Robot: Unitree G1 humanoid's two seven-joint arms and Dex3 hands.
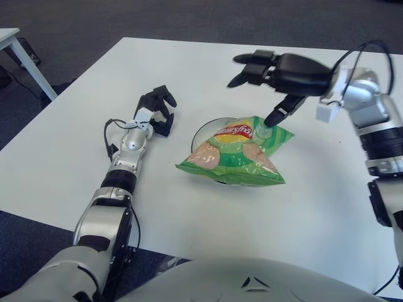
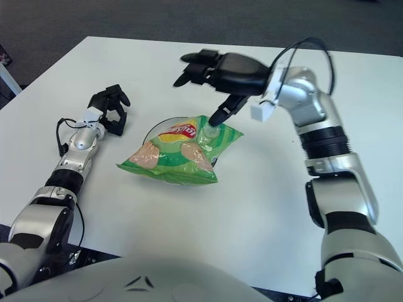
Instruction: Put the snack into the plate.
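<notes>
Where the white surface (image 1: 75, 151) centres, a green snack bag (image 1: 234, 153) lies across the plate (image 1: 203, 129). Right hand (image 1: 280, 78) at its 1 o'clock, fingers spread, empty; left hand (image 1: 156, 108) at 10 o'clock, curled, empty.

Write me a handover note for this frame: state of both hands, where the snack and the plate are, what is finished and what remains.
Right hand: open, fingers spread, raised over the far end of the green crinkly chip bag; one finger points down to its top right corner; it holds nothing.
Left hand: idle, fingers curled on nothing, showing to the left of the plate.
The bag lies flat across the round white plate, covering most of it, its near edge overhanging onto the white table.
Done: snack on plate and released.
Left: clear the right arm away; perhaps centre the bag.
</notes>
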